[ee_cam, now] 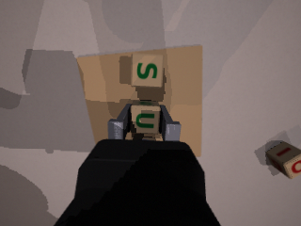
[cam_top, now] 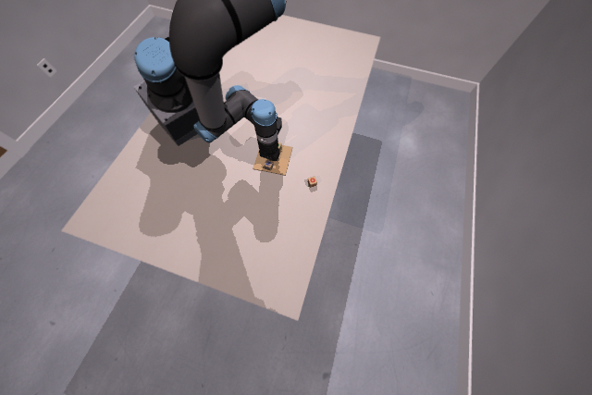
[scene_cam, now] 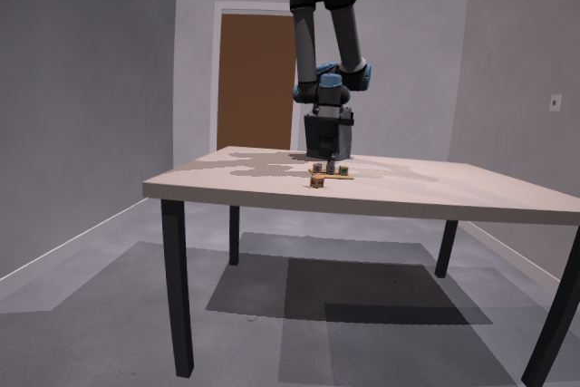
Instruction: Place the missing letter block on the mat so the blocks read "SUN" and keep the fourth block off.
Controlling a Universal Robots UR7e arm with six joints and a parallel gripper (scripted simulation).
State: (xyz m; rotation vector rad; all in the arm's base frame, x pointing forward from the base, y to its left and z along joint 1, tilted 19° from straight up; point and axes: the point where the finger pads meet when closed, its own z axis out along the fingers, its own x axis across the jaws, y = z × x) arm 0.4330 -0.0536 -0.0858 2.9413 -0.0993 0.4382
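The tan mat [cam_top: 285, 157] [scene_cam: 347, 177] [ee_cam: 188, 80] lies on the table. In the wrist view the S block [ee_cam: 148, 71] [scene_cam: 343, 169] lies flat on it with a green S on top. The U block [ee_cam: 146, 118], with a green U on top, sits just below the S on the mat. My gripper [ee_cam: 145, 113] [cam_top: 266, 158] [scene_cam: 331, 169] is low over the mat, its two fingers tight against the sides of the U block. A third block [cam_top: 268, 165] [scene_cam: 317, 168] with a bluish letter lies on the mat on the other side of the gripper; the wrist view hides it.
A fourth block [cam_top: 312, 181] [scene_cam: 316, 181] [ee_cam: 284, 159] with red letters lies tilted off the mat on the bare table [cam_top: 191, 218], a short way toward the table's near edge in the exterior view. The robot's base [cam_top: 162, 94] stands at the far side.
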